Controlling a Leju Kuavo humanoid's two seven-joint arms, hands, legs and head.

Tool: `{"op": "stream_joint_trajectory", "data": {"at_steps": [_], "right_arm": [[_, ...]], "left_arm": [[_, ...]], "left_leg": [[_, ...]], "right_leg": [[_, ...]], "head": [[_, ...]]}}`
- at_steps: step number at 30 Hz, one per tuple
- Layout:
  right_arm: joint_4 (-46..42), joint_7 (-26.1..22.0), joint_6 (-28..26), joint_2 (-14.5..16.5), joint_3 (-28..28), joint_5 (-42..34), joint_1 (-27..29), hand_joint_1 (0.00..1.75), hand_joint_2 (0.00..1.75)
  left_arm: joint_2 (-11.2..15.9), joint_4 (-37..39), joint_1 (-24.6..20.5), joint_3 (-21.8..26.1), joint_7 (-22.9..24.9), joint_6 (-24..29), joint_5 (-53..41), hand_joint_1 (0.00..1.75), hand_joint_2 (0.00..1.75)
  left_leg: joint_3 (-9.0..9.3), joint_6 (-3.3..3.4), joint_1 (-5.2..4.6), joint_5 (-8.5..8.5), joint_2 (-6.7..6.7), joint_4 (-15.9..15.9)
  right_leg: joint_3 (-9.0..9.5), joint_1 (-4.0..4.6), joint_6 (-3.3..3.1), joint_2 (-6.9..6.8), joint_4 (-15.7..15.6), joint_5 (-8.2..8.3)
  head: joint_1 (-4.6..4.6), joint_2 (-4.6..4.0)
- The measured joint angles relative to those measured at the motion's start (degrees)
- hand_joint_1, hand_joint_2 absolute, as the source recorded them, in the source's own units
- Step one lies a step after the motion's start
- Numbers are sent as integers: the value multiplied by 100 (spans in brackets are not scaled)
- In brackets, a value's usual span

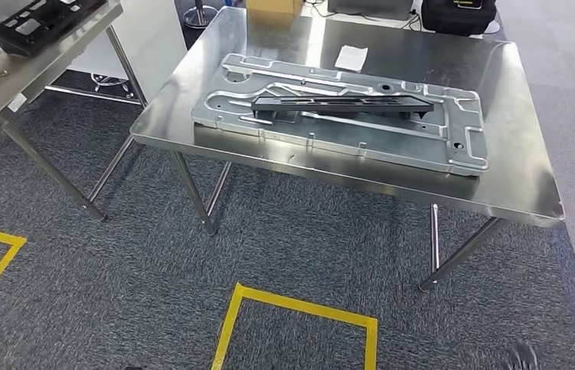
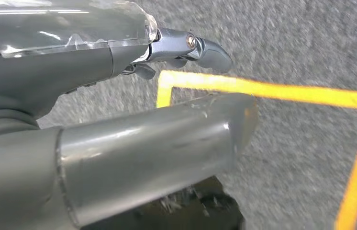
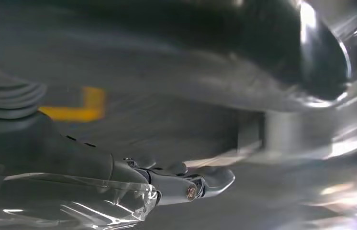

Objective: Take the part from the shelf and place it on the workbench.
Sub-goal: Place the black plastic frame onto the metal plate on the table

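Part (image 1: 342,105) on workbench (image 1: 516,185) — left hand (image 2: 119,143) empty

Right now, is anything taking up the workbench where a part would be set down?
Yes. A metal panel covers the middle of the workbench, with a black part lying on it; a paper lies behind. The edges are bare.
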Motion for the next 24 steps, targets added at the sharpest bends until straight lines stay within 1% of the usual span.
{"op": "stream_joint_trajectory", "data": {"at_steps": [1, 2, 4, 5, 6, 7, 8, 9, 10, 11, 12, 13, 14, 15, 16, 17, 18, 19, 20, 21, 22, 23, 24], "right_arm": [[591, 6, -60, -28, -444, 177, -216, 0, 0], [1066, -14, -121, -64, -789, 273, -374, 0, 0], [1786, -79, -181, -137, -1288, 370, -581, 0, 0], [2051, -106, -191, -167, -1459, 399, -662, 0, 0], [2281, -123, -197, -191, -1601, 425, -739, 0, 0], [2476, -133, -198, -212, -1723, 450, -809, 0, 0], [2630, -138, -198, -228, -1822, 473, -865, 0, 0], [2759, -134, -211, -237, -1912, 492, -913, 0, 0], [2872, -96, -256, -244, -1992, 511, -954, 0, 0], [2994, -28, -342, -255, -2074, 539, -995, 0, 0], [3135, 54, -487, -280, -2166, 588, -1043, 0, 0], [3311, 141, -692, -322, -2266, 660, -1102, 0, 0], [3543, 214, -955, -385, -2374, 755, -1172, 0, 0], [3802, 282, -1256, -470, -2479, 867, -1243, 0, 0], [4082, 356, -1561, -551, -2563, 985, -1305, 0, 0], [4358, 441, -1846, -639, -2625, 1099, -1350, 0, 0], [4599, 540, -2093, -722, -2667, 1205, -1375, 0, 0], [4820, 649, -2302, -787, -2693, 1302, -1393, 0, 0], [5012, 771, -2478, -856, -2708, 1387, -1410, 0, 0], [5186, 910, -2630, -908, -2716, 1470, -1433, 0, 0], [5341, 1056, -2753, -950, -2718, 1552, -1461, 0, 0], [5474, 1193, -2847, -985, -2718, 1629, -1488, 0, 0], [5595, 1323, -2914, -1007, -2718, 1709, -1513, 0, 0]], "left_arm": [[-2, 7, 5, -1, -15, 2, 26, 0, 0], [-4, 14, 11, -1, -24, 2, 43, 0, 0], [-9, 20, 14, -2, -30, 3, 55, 0, 0], [-7, 22, 16, -2, -31, 4, 64, 0, 0], [-5, 24, 16, -2, -31, 4, 76, 0, 0], [-3, 26, 15, -2, -32, 4, 90, 0, 0], [-2, 26, 14, -2, -32, 4, 102, 0, 0], [-2, 26, 8, -2, -35, 4, 111, 0, 0], [0, 26, -3, -2, -43, 7, 122, 0, 0], [4, 26, -18, -2, -57, 13, 137, 0, 0], [8, 27, -33, -2, -82, 21, 164, 0, 0], [16, 27, -44, -2, -114, 33, 201, 0, 0], [27, 29, -43, -2, -152, 49, 247, 0, 0], [36, 36, -36, -2, -199, 67, 304, 0, 0], [48, 43, -33, -2, -243, 86, 362, 0, 0], [61, 51, -31, -1, -289, 104, 420, 0, 0], [75, 57, -33, 0, -336, 117, 477, 0, 0], [92, 60, -38, 2, -384, 127, 530, 0, 0], [117, 62, -38, 6, -440, 139, 582, 0, 0], [141, 64, -35, 13, -501, 155, 633, 0, 0], [170, 67, -31, 20, -560, 175, 681, 0, 0], [197, 70, -27, 28, -614, 195, 723, 0, 0], [224, 75, -23, 36, -662, 211, 761, 0, 0]], "left_leg": [[-42, -24, 0, -100, -7, 95], [-101, -43, 2, -314, -13, 282], [-241, -69, 12, -931, -15, 923], [-289, -84, 16, -1147, -16, 1267], [-289, -93, 15, -1231, -16, 1523], [-217, -95, 15, -1184, -13, 1618], [-59, -85, 13, -1050, -5, 1520], [201, -59, 4, -908, 29, 1230], [500, -22, -18, -863, 108, 826], [778, 20, -46, -881, 191, 408], [968, 64, -80, -927, 255, 86], [1046, 106, -112, -977, 281, -94], [1046, 149, -125, -949, 253, -169], [1006, 193, -117, -880, 215, -191], [962, 240, -102, -803, 178, -222], [897, 286, -81, -712, 146, -255], [814, 319, -65, -622, 105, -275], [712, 341, -65, -547, 52, -278], [608, 347, -62, -473, -1, -276], [502, 334, -58, -398, -59, -272], [394, 313, -49, -323, -113, -265], [288, 285, -36, -247, -162, -251], [178, 249, -20, -176, -217, -226]], "right_leg": [[-46, -6, -54, -39, -9, 59], [-106, -14, -105, -83, -13, 120], [-266, 4, -183, -144, 28, 229], [-363, 22, -201, -172, 62, 283], [-472, 40, -209, -199, 104, 333], [-582, 57, -213, -232, 151, 378], [-685, 72, -212, -268, 198, 416], [-782, 85, -209, -308, 249, 451], [-858, 99, -200, -349, 292, 484], [-913, 109, -181, -397, 328, 517], [-944, 109, -154, -452, 349, 554], [-955, 103, -123, -508, 351, 596], [-955, 94, -91, -564, 341, 647], [-958, 81, -57, -576, 335, 671], [-973, 71, -18, -504, 361, 607], [-1005, 59, 20, -379, 467, 428], [-1053, 41, 56, -227, 674, 143], [-1112, 23, 84, -98, 965, -172], [-1170, 5, 103, -35, 1301, -412], [-1201, -13, 120, -10, 1599, -490], [-1185, -31, 136, 0, 1784, -397], [-1103, -52, 150, 11, 1822, -198], [-919, -78, 162, 42, 1663, 20]], "head": [[-3, 0], [-11, 0], [-35, 0], [-41, 0], [-42, 0], [-45, 0], [-46, 0], [-46, 0], [-47, 0], [-47, 0], [-44, 0], [-47, 0], [-46, 0], [-49, 0], [-49, 0], [-39, 0], [-28, 0], [-14, 0], [-5, 0], [2, -1], [3, 0], [5, 0], [6, 0]]}}
